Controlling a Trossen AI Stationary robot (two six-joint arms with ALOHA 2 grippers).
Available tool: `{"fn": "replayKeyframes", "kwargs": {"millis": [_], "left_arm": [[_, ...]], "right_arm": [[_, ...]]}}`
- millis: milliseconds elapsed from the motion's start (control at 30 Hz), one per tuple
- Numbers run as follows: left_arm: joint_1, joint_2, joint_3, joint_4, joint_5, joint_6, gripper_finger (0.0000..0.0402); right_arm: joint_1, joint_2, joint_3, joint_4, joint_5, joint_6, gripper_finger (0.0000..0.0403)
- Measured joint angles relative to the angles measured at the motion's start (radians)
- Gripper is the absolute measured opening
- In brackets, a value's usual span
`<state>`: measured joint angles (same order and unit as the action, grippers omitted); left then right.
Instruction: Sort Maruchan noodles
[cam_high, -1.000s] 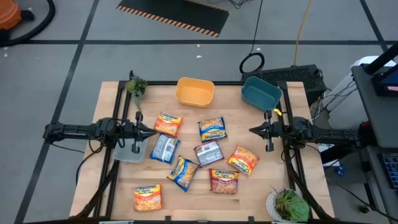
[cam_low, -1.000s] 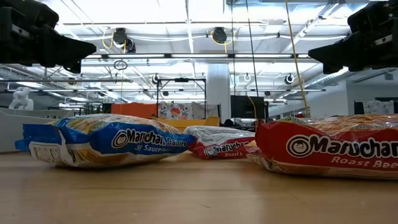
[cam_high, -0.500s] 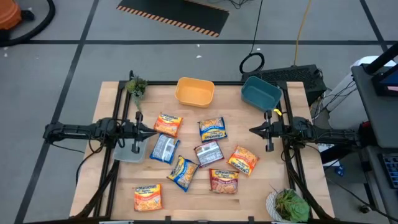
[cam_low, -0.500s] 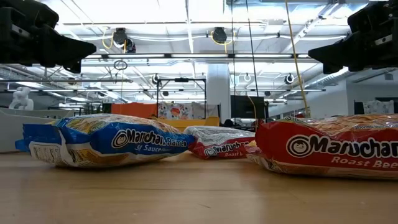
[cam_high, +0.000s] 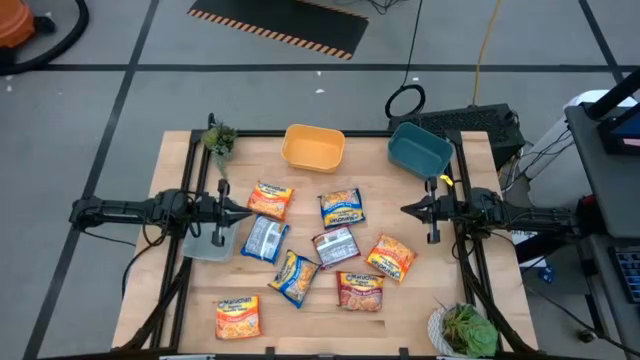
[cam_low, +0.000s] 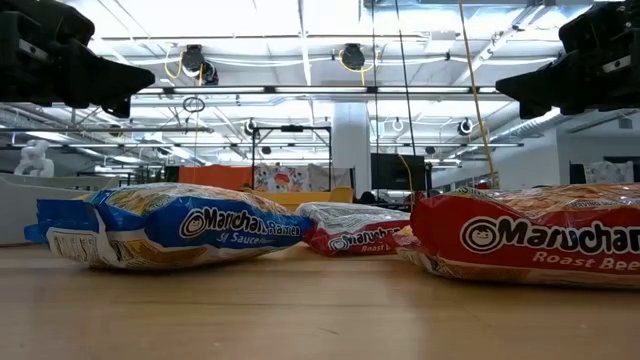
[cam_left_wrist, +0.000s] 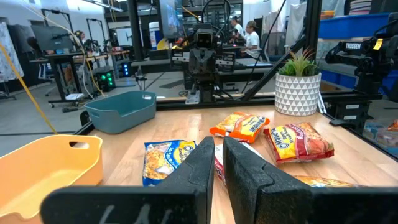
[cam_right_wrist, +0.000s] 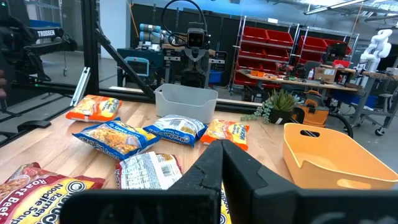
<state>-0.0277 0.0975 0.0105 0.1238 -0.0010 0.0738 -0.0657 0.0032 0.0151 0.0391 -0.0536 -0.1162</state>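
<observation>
Eight Maruchan packets lie flat mid-table, apart from the bins: orange ones, blue-and-yellow ones, silver ones and a red-brown one. My left gripper hovers shut above the table's left side, over the grey bin, pointing right. My right gripper hovers shut at the right side, pointing left. In the low view both grippers hang well above the packets. Neither touches anything.
A yellow bin and a teal bin stand at the far edge. Small potted plants sit at the far-left corner and the near-right corner. Bare wood shows between the bins and the packets and along the near edge.
</observation>
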Motion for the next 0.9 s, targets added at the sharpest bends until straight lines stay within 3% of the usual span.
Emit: {"fn": "replayKeyframes", "kwargs": {"millis": [567, 900], "left_arm": [[0.000, 0.000, 0.000, 0.017, 0.000, 0.002, 0.0040], [0.000, 0.000, 0.029, 0.111, 0.034, -0.152, 0.0040]], "right_arm": [[0.000, 0.000, 0.000, 0.000, 0.000, 0.000, 0.0000], [0.000, 0.000, 0.000, 0.000, 0.000, 0.000, 0.0000]]}}
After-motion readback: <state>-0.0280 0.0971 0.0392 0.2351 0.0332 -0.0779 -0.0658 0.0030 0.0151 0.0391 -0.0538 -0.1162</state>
